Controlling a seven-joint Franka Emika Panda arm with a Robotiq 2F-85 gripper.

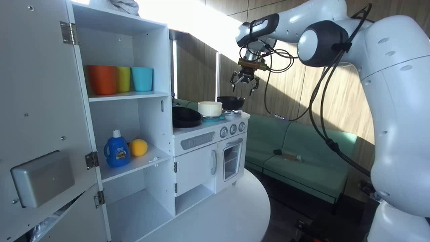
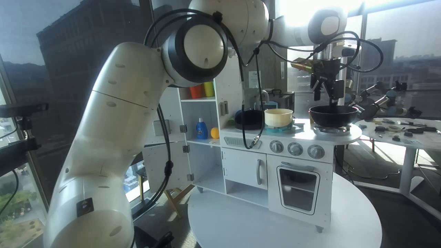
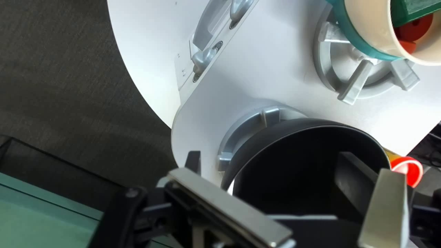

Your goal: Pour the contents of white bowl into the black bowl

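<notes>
The white bowl (image 1: 210,109) is cream, round and upright on a teal base on the stove's middle burner, also seen in an exterior view (image 2: 278,118). In the wrist view the white bowl (image 3: 372,26) holds green and red pieces. The black bowl (image 1: 231,103) sits upright on the end burner, also seen in an exterior view (image 2: 333,116). Its interior looks dark in the wrist view (image 3: 303,165). My gripper (image 1: 242,90) is open, pointing down above the black bowl. In the wrist view (image 3: 272,162) one finger overlaps the bowl's interior and the other lies outside its rim.
Another black pan (image 1: 186,117) stands on the stove at the white bowl's other side. A red-rimmed object (image 3: 408,169) is beyond the black bowl. A tall shelf unit (image 1: 127,97) holds coloured cups, a blue bottle (image 1: 117,151) and an orange ball (image 1: 138,147).
</notes>
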